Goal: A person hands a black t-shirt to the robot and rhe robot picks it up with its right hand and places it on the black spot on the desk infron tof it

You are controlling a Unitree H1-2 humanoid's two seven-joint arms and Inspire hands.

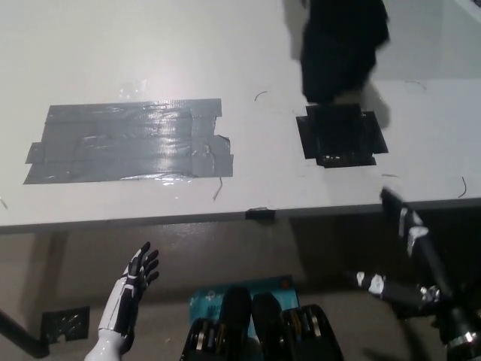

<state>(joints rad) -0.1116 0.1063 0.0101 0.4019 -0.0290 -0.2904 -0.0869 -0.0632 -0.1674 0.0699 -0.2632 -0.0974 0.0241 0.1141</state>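
Black t-shirt (342, 49) hanging above black spot (340, 135), right hand (409, 259) low, grasp unclear, left hand (139, 271) open, empty.

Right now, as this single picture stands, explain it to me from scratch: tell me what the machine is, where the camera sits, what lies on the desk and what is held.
This is one view from a camera on a humanoid robot's head, looking steeply down. The robot's white left hand rests open at lower left, below the edge of the white desk. Its black right arm comes in at lower right; its hand is too unclear to read. On the desk lie a grey patch of duct tape and a smaller black square tape spot. A black t-shirt hangs bunched above that spot; whoever holds it is out of frame. The robot holds nothing.
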